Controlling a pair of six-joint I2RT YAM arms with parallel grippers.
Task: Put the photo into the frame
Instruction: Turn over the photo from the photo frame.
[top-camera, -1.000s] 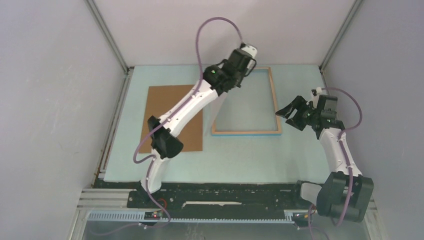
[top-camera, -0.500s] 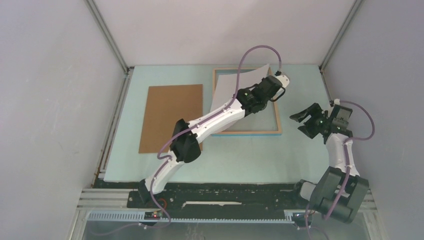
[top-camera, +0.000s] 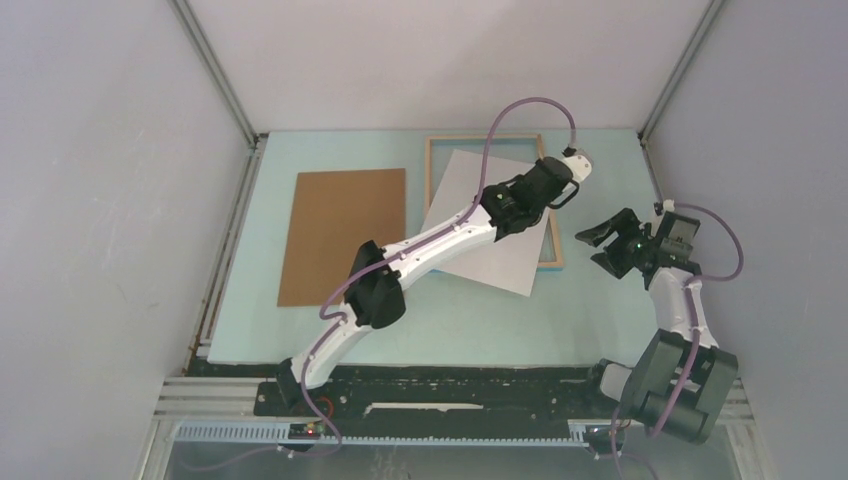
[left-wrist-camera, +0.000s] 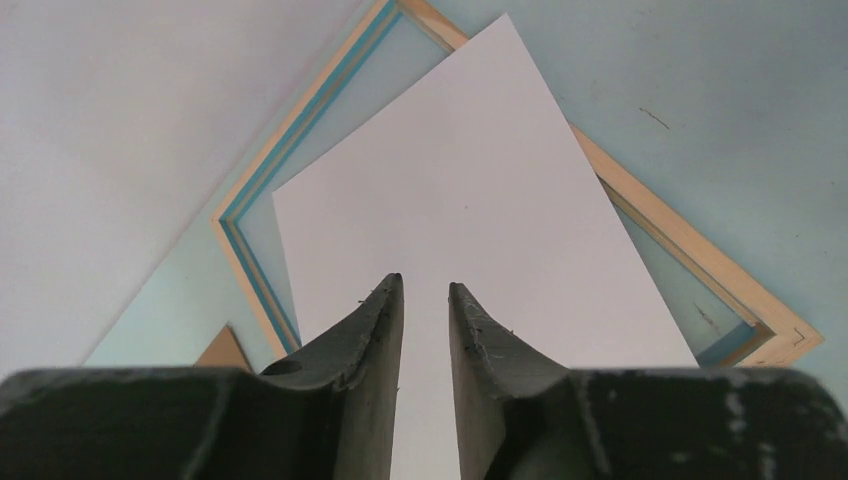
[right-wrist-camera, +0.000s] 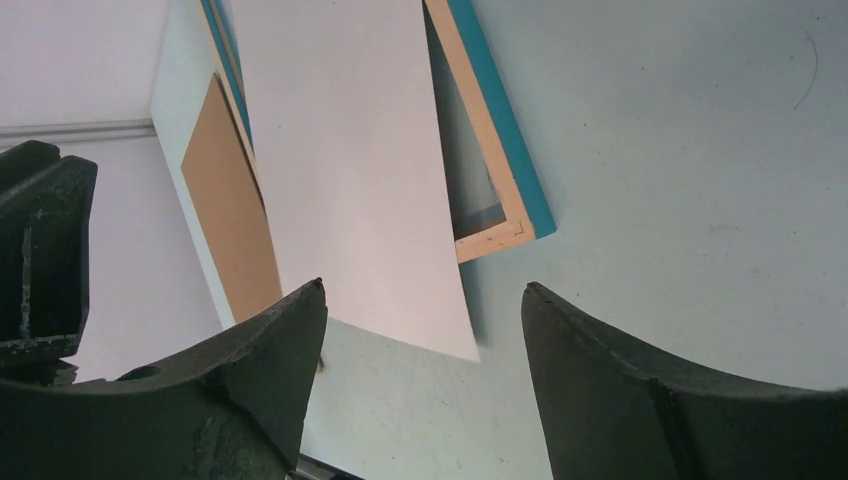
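White-backed photo (top-camera: 500, 260) lies askew across the frame (top-camera: 455, 140). Left pincer (left-wrist-camera: 425, 284), narrowly parted, grips nothing; right pincer (right-wrist-camera: 424, 288), wide open and empty, sits at the frame's three o'clock.

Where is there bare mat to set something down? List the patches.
Free: the near strip of mat in front of the board and photo; the far strip behind the board. Crowded: the centre, photo skewed over the frame under the left arm; right gripper beside the frame.

White-backed photo (top-camera: 500, 262), turquoise-edged light-wood frame (top-camera: 450, 140), plain brown board (top-camera: 340, 235), pale blue table (top-camera: 480, 320).
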